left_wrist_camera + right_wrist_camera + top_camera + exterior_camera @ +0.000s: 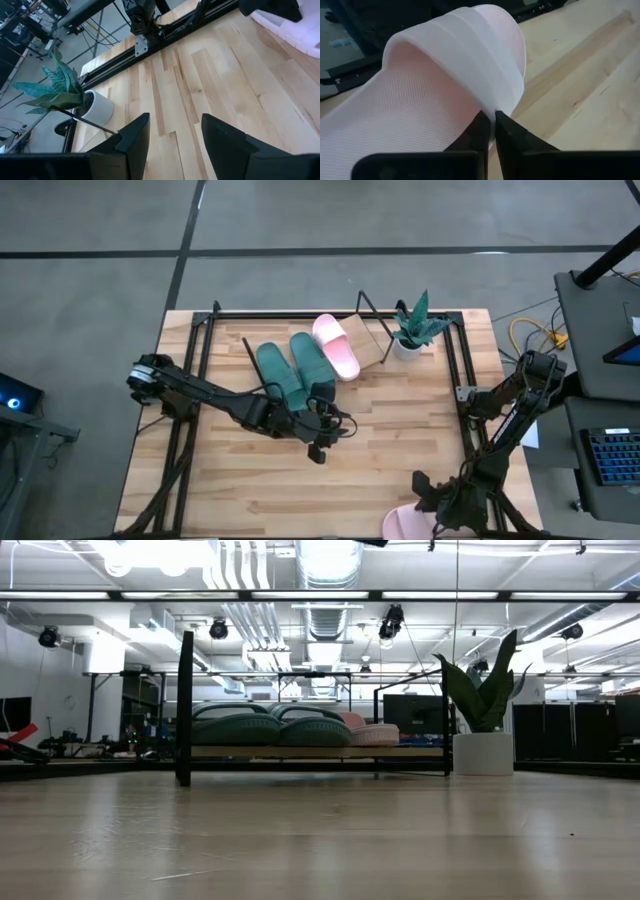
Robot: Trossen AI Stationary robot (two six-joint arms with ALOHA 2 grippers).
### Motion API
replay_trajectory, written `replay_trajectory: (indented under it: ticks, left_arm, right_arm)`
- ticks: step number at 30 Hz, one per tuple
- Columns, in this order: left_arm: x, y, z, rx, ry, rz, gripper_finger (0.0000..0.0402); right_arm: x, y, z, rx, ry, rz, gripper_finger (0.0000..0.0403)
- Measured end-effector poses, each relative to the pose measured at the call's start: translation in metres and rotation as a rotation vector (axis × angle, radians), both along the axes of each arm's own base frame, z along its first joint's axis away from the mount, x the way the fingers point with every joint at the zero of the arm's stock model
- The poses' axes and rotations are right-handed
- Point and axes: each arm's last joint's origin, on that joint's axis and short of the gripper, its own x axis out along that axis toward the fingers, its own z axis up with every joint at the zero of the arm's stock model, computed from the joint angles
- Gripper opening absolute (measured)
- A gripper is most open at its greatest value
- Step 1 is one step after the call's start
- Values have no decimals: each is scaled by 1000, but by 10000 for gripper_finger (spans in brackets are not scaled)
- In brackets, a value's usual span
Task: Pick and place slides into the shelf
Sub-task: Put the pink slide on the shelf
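Near edge, right: right pincer (437, 518) closed on the strap of one pink slide (402, 524), which lies at the near right edge of the worktop (250, 480). In the right wrist view the two fingers (481, 131) pinch the strap rim of the pink slide (445, 75), nearly touching each other.

Middle: left pincer (318, 442), arm reaching in from the left, over bare wood just near of the shelf. In the left wrist view its fingers (132, 137) stand wide apart with nothing between them.

Far centre: shelf (375, 340), a slanted light-wood board on a black wire frame. On it, side by side, two dark green slides (295, 370) to the left and a second pink slide (336, 346) to their right; the board's right end is bare.

Far right: potted plant (412, 330) in a white pot, just right of the shelf.
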Motion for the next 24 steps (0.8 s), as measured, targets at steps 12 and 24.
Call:
replay_trajectory:
  ticks: [12,24]
  left_arm:
    - [-2,0,-9,7,21,-1,164]
    - [-43,0,21,-67,42,87,164]
  right_arm:
    - [15,-12,16,-89,-219,-198,11]
    - [44,-45,50,-103,-430,-551,11]
